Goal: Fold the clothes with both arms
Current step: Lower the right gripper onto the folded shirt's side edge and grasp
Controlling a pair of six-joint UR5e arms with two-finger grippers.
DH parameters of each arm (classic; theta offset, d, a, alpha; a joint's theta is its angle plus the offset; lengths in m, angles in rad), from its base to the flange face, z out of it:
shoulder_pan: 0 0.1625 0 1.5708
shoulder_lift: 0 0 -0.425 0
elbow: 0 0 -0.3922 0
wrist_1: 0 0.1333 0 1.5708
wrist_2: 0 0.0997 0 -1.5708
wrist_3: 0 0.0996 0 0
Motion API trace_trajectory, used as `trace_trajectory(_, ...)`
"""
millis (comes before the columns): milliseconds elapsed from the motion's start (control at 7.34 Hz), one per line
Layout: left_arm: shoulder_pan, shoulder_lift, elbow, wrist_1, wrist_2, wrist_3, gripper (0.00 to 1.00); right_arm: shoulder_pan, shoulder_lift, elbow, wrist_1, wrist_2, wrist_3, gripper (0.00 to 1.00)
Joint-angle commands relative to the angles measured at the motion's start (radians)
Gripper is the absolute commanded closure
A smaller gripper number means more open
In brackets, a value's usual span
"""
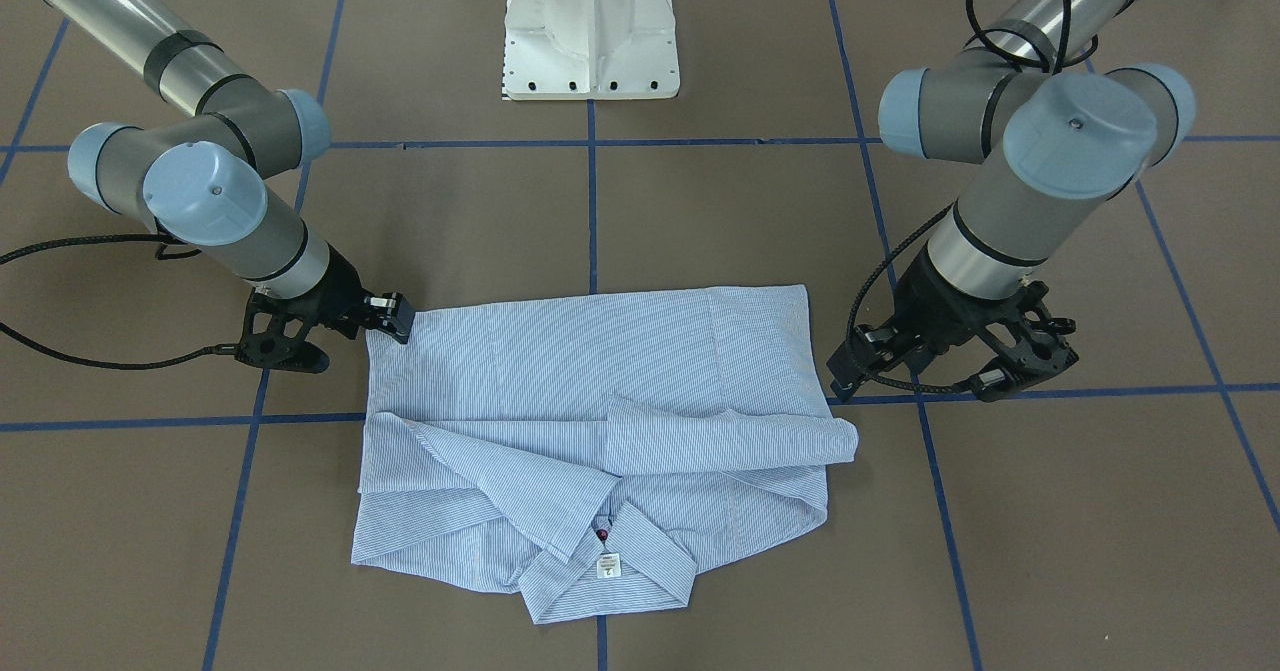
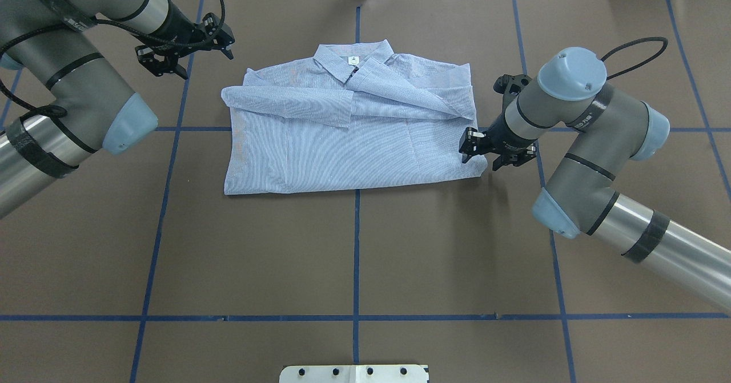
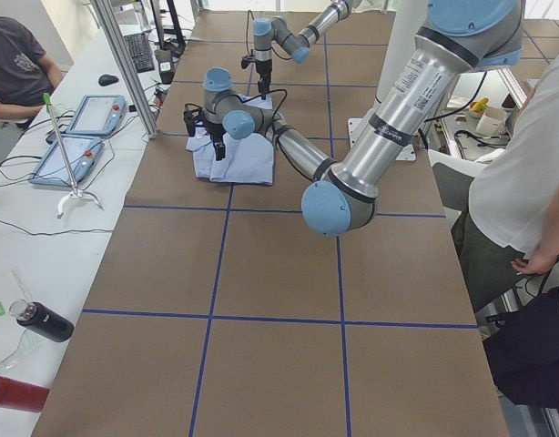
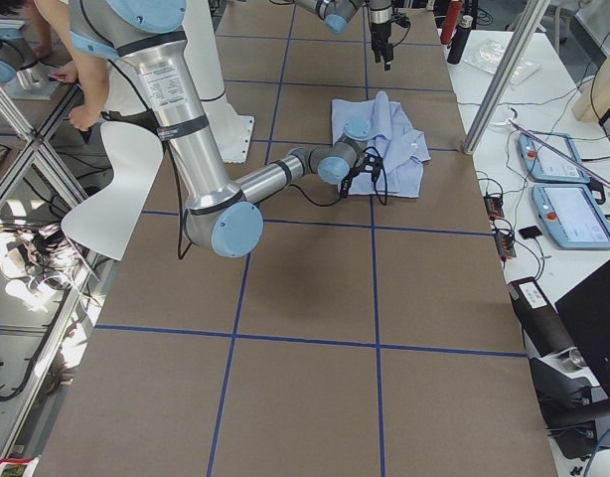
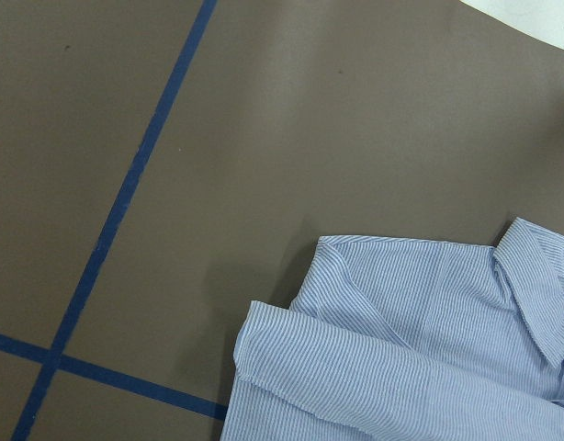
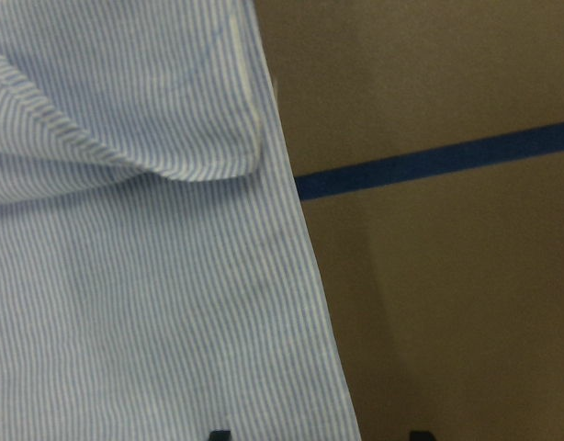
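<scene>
The light blue-and-white striped shirt lies flat on the brown table, sleeves folded across its chest and collar on the side away from the robot's base. The neck label shows at the collar. My right gripper is open at the shirt's near right corner. In the right wrist view its two fingertips straddle the shirt's side edge. My left gripper hangs open above the table, left of the collar end and clear of the cloth. The left wrist view shows the shirt's shoulder corner, collar and folded sleeve, and bare table.
Blue tape lines grid the brown table. The white pedestal base stands behind the shirt. A side bench holds control tablets and bottles. People stand at both ends of the table, one beside a white chair.
</scene>
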Motion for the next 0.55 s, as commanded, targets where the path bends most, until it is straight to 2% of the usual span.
trace_trajectory(0, 0.0, 0.002, 0.0, 0.0, 0.002, 0.0, 0.01, -0.001, 0.009, -0.013, -0.002, -0.007, -0.001, 0.34)
trace_trajectory(136, 0.0, 0.0, 0.0, 0.0, 0.002, 0.0, 0.01, -0.001, 0.009, -0.018, -0.001, -0.007, -0.001, 0.39)
trace_trajectory(409, 0.0, 0.0, 0.0, 0.0, 0.002, -0.001, 0.01, -0.001, 0.009, -0.015, -0.001, 0.001, 0.005, 1.0)
